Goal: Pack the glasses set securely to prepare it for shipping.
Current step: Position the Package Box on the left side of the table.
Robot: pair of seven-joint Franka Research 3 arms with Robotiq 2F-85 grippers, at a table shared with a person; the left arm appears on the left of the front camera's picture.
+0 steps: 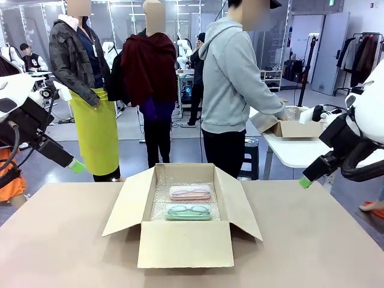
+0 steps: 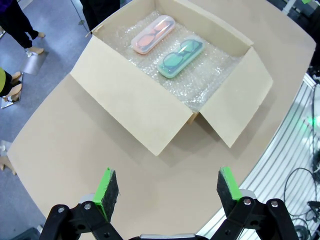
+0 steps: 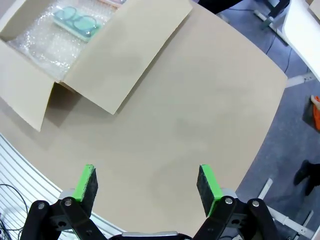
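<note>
Left wrist view: left pincer (image 2: 166, 175) gapes wide, empty, above the table (image 2: 75, 150).

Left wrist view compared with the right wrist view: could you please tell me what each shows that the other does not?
Left wrist: the left gripper, open, and the whole pink case lying in the box. Right wrist: the right gripper, open, facing bare table beside one flap. Both: the mint green case on the bubble wrap.

Bright, even light is thrown from overhead. Soft shadows are cast by the box flaps (image 3: 125, 55) onto the table (image 3: 200, 100). Small glints are seen on the bubble wrap (image 2: 210, 75). Table edges are bowed in both wrist views.
</note>
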